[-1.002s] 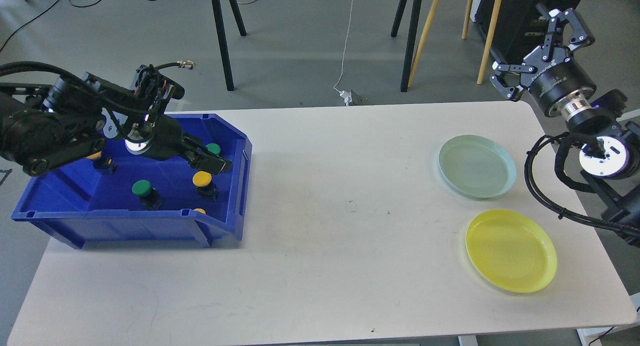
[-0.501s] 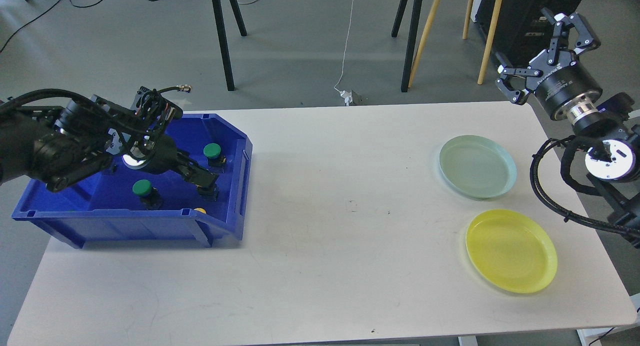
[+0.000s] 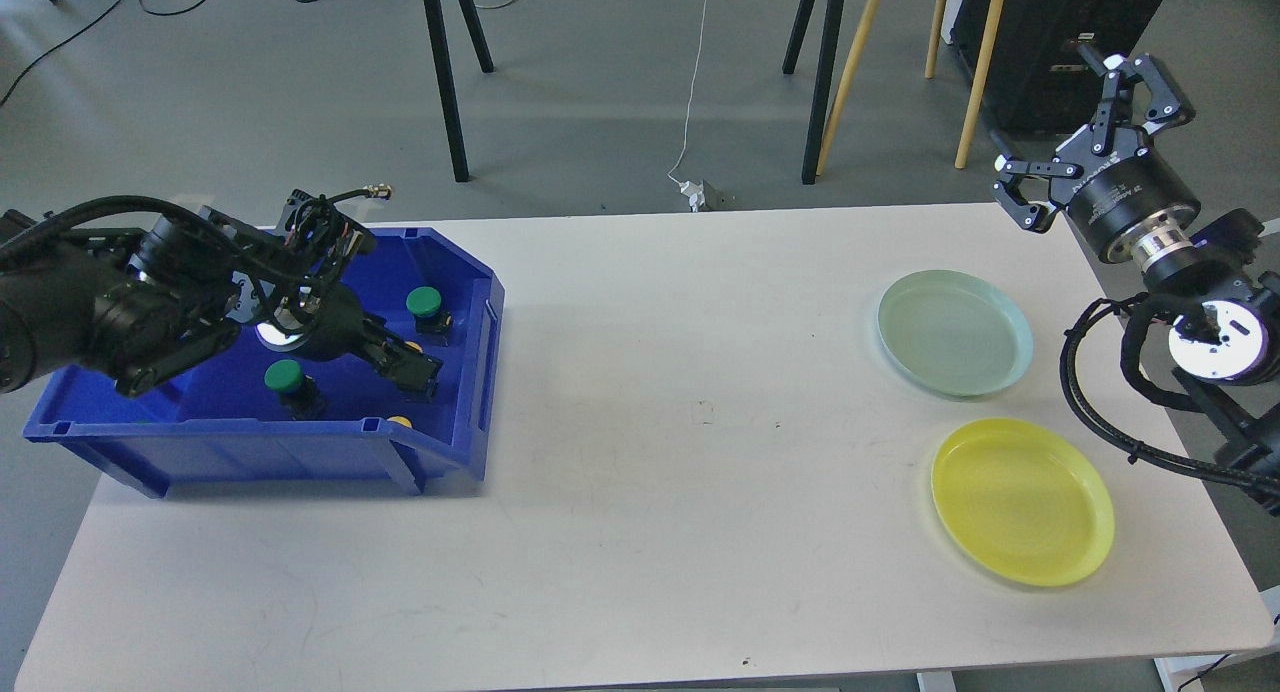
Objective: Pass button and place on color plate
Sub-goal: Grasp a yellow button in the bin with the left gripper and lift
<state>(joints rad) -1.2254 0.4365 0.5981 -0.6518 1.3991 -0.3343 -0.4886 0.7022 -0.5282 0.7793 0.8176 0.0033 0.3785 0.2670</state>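
A blue bin (image 3: 470, 272) at the table's left holds push buttons: a green one (image 3: 424, 300) at the back, a green one (image 3: 284, 375) at the front, and a yellow one (image 3: 400, 421) half hidden behind the front wall. My left gripper (image 3: 408, 365) is down inside the bin over another yellow button (image 3: 412, 347), of which only a sliver shows; its dark fingers cannot be told apart. A pale green plate (image 3: 955, 333) and a yellow plate (image 3: 1022, 500) lie empty at the right. My right gripper (image 3: 1062, 112) is open and empty, raised past the table's far right corner.
The white table (image 3: 650, 452) stretches between the bin and the plates. Black stand legs (image 3: 445, 82) and wooden poles (image 3: 850, 72) stand on the floor behind the table. A cable (image 3: 690, 102) runs down to a plug box.
My left gripper has moved down and forward in the bin onto the yellow button, which is now mostly covered. My right gripper has shifted a little right and turned.
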